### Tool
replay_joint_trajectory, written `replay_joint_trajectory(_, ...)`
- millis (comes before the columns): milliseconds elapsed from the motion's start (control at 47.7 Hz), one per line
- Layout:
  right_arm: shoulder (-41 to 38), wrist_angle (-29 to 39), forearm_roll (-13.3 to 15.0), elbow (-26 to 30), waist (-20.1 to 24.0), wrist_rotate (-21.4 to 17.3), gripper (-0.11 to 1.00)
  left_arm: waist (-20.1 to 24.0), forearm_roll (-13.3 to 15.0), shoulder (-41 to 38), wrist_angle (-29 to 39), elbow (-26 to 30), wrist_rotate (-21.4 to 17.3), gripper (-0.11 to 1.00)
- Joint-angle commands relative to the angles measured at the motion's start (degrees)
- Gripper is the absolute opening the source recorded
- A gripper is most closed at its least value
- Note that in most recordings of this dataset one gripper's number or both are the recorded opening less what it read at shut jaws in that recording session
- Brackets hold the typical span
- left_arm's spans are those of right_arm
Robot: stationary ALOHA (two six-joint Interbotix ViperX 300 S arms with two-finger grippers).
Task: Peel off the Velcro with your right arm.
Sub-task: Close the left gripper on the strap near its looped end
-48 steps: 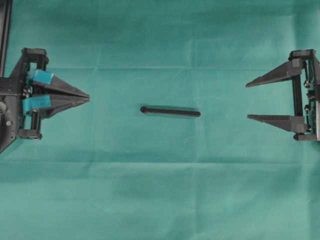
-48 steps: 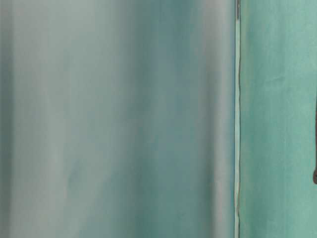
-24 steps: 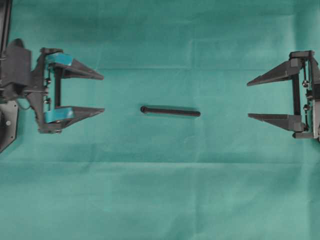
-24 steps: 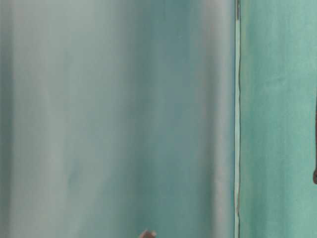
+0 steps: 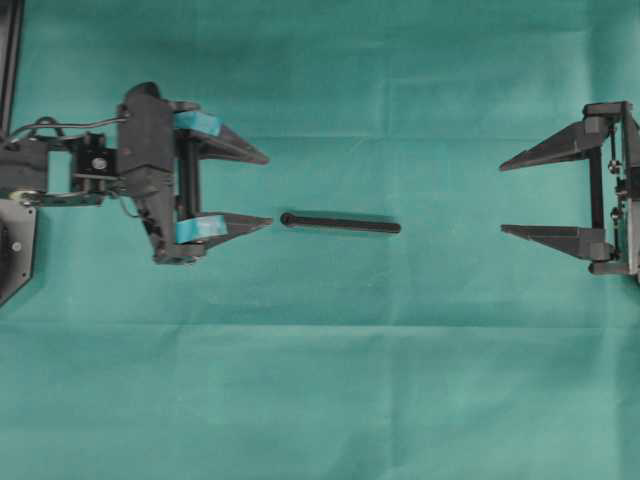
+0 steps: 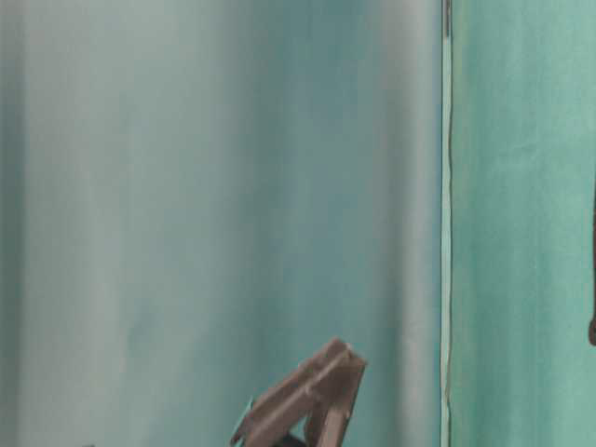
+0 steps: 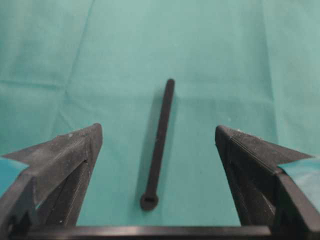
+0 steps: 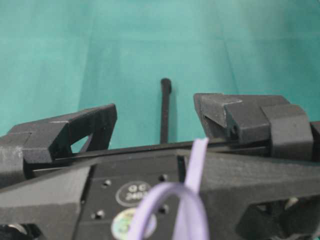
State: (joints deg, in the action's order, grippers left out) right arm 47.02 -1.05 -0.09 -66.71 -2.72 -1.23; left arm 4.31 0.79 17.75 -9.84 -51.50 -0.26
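Flat on cloth, the Velcro (image 5: 341, 223) lies near the left fingers (image 5: 248, 222).

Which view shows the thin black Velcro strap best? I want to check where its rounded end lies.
The left wrist view: the thin black Velcro strap runs full length between the open fingers, rounded end nearest. Overhead shows it whole but small. The right wrist view shows only part. Table-level shows just a dark sliver at the right edge, unidentifiable.
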Motion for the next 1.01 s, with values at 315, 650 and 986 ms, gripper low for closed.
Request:
replay_joint_trajectory(315, 0.97, 0.35, 0.18, -0.18, -0.09, 0.0, 0.93, 0.26, 0.18, -5.89, 0.09, 5.1, 0.0, 0.93)
replay_joint_trajectory(650, 0.97, 0.35, 0.18, -0.44, -0.09, 0.0, 0.93, 0.53, 0.26, -14.15, -0.26, 7.47, 0.26, 0.93)
replay_joint_trajectory(986, 0.79, 0.35, 0.18, -0.53, -0.26, 0.0, 0.93, 0.35, 0.44, -22.76, -5.1, 8.96, 0.62, 0.93)
